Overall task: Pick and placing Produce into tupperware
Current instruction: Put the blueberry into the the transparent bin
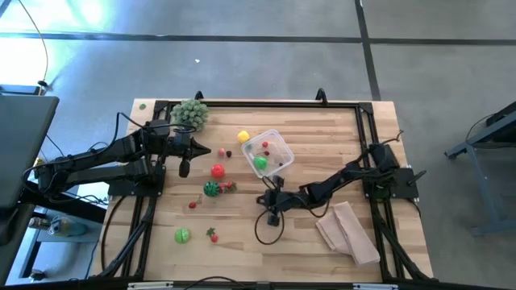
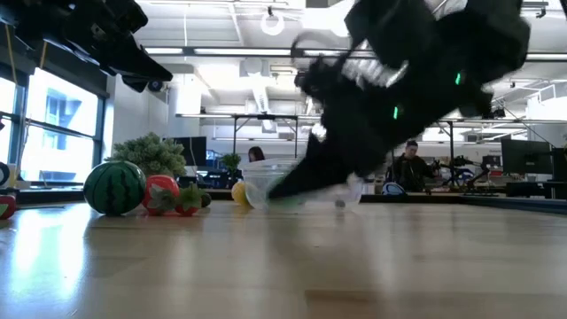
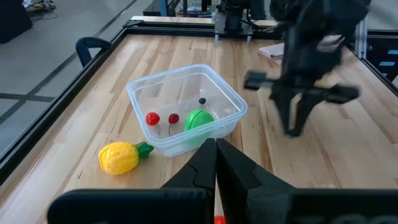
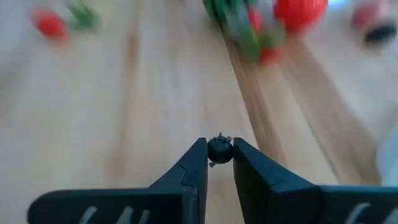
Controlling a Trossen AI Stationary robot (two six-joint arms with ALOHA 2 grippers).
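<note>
One dark berry (image 4: 219, 150) pinched in my right claw (image 4: 219, 163), mid-counter just beside tupperware (image 1: 269, 153). Next: carry over rim, release. Left claw (image 3: 216, 163) shut, empty, left edge.

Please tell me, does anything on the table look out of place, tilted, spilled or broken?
Nothing looks spilled or broken. The tupperware sits turned at an angle to the table edges, and most produce, such as the green fruit, lies scattered outside it. The right gripper pinches a small dark berry.
</note>
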